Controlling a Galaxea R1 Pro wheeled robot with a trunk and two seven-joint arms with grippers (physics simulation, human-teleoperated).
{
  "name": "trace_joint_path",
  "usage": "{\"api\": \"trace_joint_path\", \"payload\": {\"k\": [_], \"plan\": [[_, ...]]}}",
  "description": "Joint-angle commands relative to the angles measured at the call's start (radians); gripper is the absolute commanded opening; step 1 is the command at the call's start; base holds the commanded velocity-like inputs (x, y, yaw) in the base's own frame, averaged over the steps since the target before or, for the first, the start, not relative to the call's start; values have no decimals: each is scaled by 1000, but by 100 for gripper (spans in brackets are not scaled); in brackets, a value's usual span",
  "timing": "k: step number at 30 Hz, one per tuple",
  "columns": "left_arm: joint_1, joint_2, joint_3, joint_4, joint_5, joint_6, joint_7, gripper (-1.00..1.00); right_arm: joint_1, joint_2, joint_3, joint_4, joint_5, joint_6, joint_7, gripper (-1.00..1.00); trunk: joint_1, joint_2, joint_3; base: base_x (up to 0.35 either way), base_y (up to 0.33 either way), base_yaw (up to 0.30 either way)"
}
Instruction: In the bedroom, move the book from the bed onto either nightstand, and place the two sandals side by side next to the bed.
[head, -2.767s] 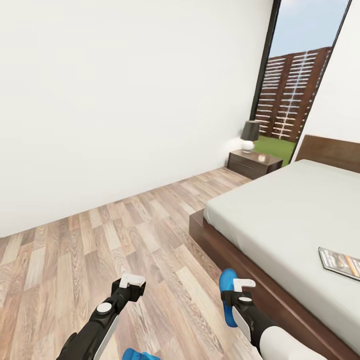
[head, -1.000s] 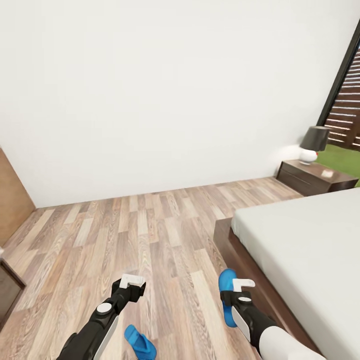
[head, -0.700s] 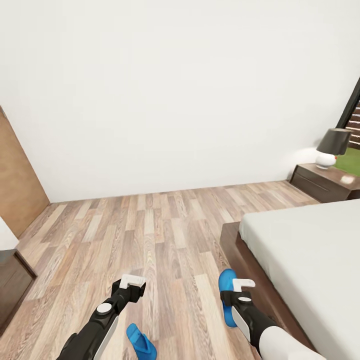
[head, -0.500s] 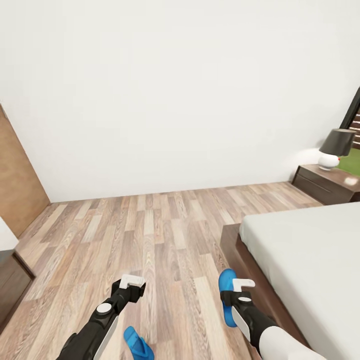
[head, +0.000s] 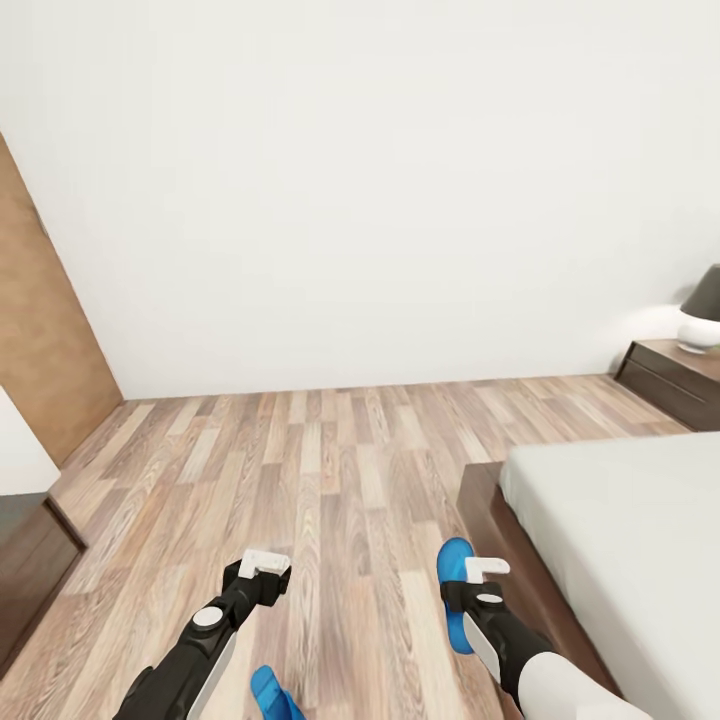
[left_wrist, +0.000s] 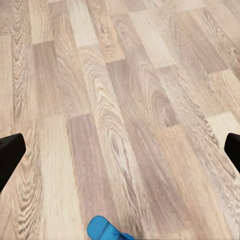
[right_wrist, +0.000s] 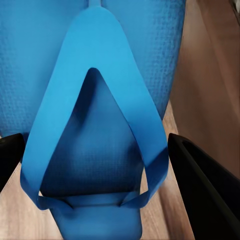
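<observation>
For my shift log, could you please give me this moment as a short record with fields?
place: bedroom, wood-plank floor, white wall
bed: at the robot's right, mattress bare where visible
nightstand: far right, beside the bed's head, lamp on it
sandal one: held in the right tool, beside the bed frame
sandal two: on the floor near the left arm
left tool: open, empty

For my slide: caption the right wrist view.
Blue flip-flop held between the right gripper's dark fingers, over wood floor.
</observation>
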Motion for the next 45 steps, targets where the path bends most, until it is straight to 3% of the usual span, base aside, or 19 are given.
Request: {"api": "trace_joint_path", "payload": {"k": [1, 13, 35, 45], "plan": [[0, 1, -2, -2, -2, 6, -1, 100, 0, 1, 0, -2, 0, 6, -4, -100, 0, 0, -1, 150, -7, 39], [0, 1, -2, 1, -2, 6, -2, 100, 1, 1, 0, -2, 0, 6, -5, -100, 0, 0, -1, 151, -88, 182], [0, 1, -2, -5, -2, 6, -4, 100, 0, 1, 1, -2, 0, 7, -4, -100, 0, 0, -1, 141, -96, 43], [0, 1, -2, -3, -2, 6, -4, 100, 0, 1, 1, -1, 0, 7, -4, -100, 0, 0, -1, 85, -35, 219]]}}
